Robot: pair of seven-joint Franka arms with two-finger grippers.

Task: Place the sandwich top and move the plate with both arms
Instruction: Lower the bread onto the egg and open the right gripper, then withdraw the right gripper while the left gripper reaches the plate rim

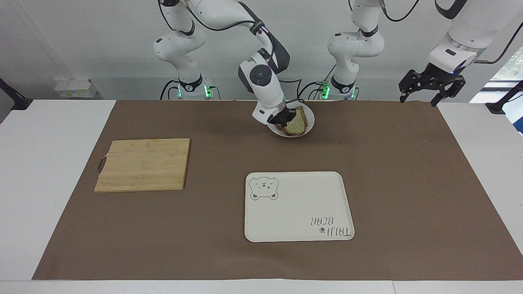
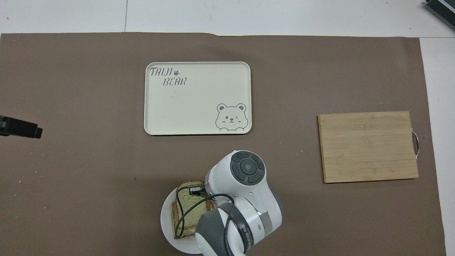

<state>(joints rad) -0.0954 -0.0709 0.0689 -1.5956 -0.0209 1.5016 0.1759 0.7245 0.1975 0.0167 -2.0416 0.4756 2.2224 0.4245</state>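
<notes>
The small white plate [image 1: 310,121] stands close to the robots, midway between the two arm bases. On it lies a lower bread slice, and the pale speckled sandwich top [image 1: 296,126] rests tilted over it. My right gripper [image 1: 282,119] is down at the plate, shut on the sandwich top's edge toward the right arm's end. In the overhead view the right wrist covers the gripper, and the sandwich top [image 2: 192,213] and plate [image 2: 165,217] show beside it. My left gripper [image 1: 431,87] waits open, raised over the left arm's end of the table, and its tip shows in the overhead view [image 2: 21,128].
A cream tray with a bear drawing [image 1: 298,208] lies farther from the robots than the plate. A wooden cutting board [image 1: 143,164] lies toward the right arm's end. A brown mat [image 1: 408,183] covers the table.
</notes>
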